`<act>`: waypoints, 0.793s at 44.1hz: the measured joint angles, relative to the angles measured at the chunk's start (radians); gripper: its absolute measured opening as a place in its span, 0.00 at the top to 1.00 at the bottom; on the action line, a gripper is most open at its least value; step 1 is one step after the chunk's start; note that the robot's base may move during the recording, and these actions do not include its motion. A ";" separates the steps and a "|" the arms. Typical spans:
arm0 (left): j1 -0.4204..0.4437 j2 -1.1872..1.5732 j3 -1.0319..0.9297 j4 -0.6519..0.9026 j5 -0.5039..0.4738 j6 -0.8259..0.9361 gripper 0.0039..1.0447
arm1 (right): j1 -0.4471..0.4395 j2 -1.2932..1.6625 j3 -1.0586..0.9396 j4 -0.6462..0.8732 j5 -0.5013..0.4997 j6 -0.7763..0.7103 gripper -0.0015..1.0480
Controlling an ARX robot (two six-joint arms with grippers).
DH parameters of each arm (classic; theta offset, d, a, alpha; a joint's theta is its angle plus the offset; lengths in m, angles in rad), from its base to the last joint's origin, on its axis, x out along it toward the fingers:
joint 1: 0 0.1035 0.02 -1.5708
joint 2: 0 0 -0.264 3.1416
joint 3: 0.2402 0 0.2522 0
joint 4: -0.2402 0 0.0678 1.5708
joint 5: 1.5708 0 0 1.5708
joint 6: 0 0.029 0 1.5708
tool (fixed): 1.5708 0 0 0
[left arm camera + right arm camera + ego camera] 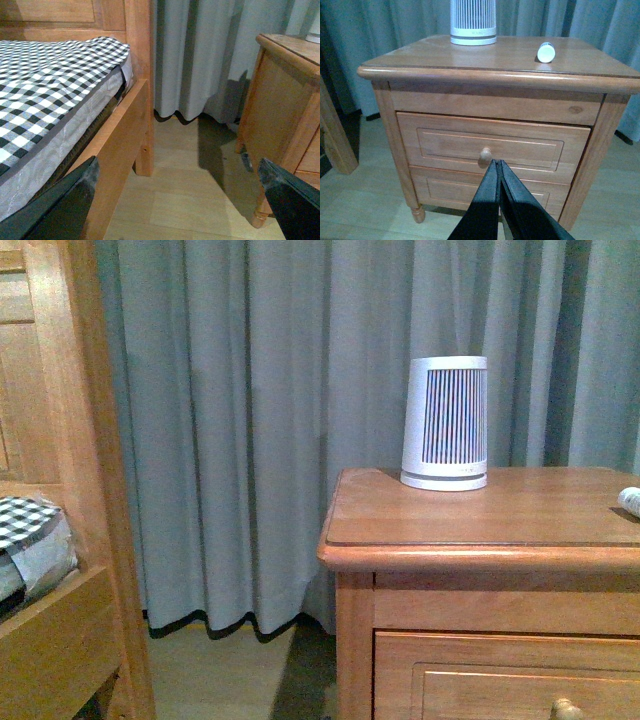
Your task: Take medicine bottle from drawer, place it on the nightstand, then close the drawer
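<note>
The medicine bottle [546, 52] lies on its side on top of the nightstand [485, 62], white, its end showing at the front view's right edge [630, 501]. The upper drawer [490, 146] is pushed in, its front nearly flush, with its round knob [485, 154] just beyond my right gripper [497, 163]. That gripper is shut with nothing in it, a short way in front of the drawer. My left gripper [177, 185] is open and empty, low over the floor between the bed and the nightstand [290, 95].
A white ribbed appliance [445, 423] stands at the back of the nightstand top. The wooden bed frame [125, 135] with a checked mattress [45, 85] is on the left. Grey curtains [250, 420] hang behind. The lower drawer [470, 192] is closed.
</note>
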 joint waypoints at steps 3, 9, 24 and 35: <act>0.000 0.000 0.000 0.000 0.000 0.000 0.06 | 0.000 0.000 0.000 0.000 0.000 0.000 0.97; 0.000 0.000 0.000 0.000 0.000 0.000 0.06 | 0.000 0.000 0.000 0.000 0.000 0.000 0.97; 0.000 0.000 0.000 0.000 0.000 0.000 0.06 | 0.000 0.000 0.000 0.000 0.000 -0.002 0.45; 0.000 0.000 0.000 0.000 0.000 0.000 0.06 | 0.000 0.000 0.000 0.000 0.000 -0.002 0.07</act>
